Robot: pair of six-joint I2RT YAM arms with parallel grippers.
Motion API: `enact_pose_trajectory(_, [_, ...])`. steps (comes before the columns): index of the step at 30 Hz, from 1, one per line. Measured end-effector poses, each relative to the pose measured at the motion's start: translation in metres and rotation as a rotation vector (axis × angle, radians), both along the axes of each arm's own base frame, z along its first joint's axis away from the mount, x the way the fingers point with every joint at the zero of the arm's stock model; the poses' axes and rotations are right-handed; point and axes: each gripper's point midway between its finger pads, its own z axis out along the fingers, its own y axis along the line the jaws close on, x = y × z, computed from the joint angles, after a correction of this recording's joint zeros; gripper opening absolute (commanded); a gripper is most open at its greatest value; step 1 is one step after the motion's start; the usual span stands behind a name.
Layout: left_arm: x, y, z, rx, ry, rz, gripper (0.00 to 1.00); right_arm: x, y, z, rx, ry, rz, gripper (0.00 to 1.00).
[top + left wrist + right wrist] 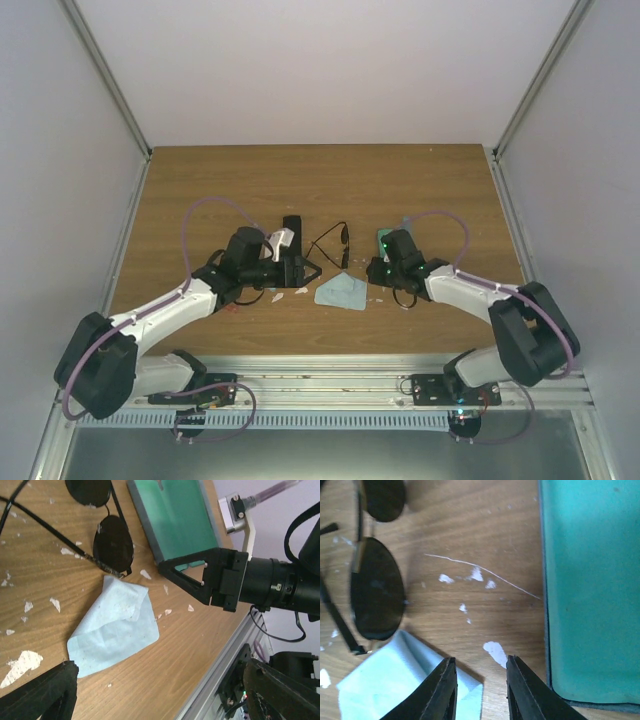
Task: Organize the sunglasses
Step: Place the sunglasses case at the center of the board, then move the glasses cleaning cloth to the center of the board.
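Note:
The sunglasses (335, 245) lie unfolded on the wooden table between my two grippers. Their dark round lenses (114, 545) and thin black temples show in both wrist views (377, 590). An open case with a green lining (385, 238) (175, 517) (592, 590) lies just right of them. My left gripper (300, 262) (160, 695) stands wide open, well above the table, left of the glasses and holding nothing. My right gripper (372, 270) (480, 690) hovers beside the case with its jaws a little apart over bare wood and nothing between them.
A crumpled light-blue cloth (341, 293) (112, 625) (395, 680) lies in front of the sunglasses, its corner under my right gripper's left finger. White flecks (495, 652) dot the wood. A metal rail (330, 385) runs along the near edge.

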Motion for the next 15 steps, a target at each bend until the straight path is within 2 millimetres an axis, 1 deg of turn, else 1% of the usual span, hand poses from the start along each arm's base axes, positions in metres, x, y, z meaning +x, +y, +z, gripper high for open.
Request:
enact_pose_trajectory(3, [-0.005, -0.003, -0.010, 0.015, 0.027, -0.005, 0.88, -0.003, -0.003, -0.014, -0.012, 0.041, -0.028, 0.29])
enact_pose_trajectory(6, [-0.006, -0.005, -0.017, 0.026, 0.042, -0.008, 0.88, -0.004, -0.012, -0.023, -0.041, 0.063, -0.081, 0.45])
enact_pose_trajectory(8, [-0.006, -0.006, -0.019, 0.029, 0.044, -0.009, 0.88, -0.003, -0.022, -0.025, -0.081, 0.061, -0.120, 0.52])
enact_pose_trajectory(12, [-0.005, -0.006, -0.021, 0.035, 0.043, -0.003, 0.88, -0.005, -0.047, -0.030, -0.179, 0.058, -0.203, 0.54])
enact_pose_trajectory(15, [-0.004, -0.007, -0.024, 0.040, 0.049, -0.003, 0.88, -0.003, -0.063, -0.031, -0.222, 0.057, -0.245, 0.57])
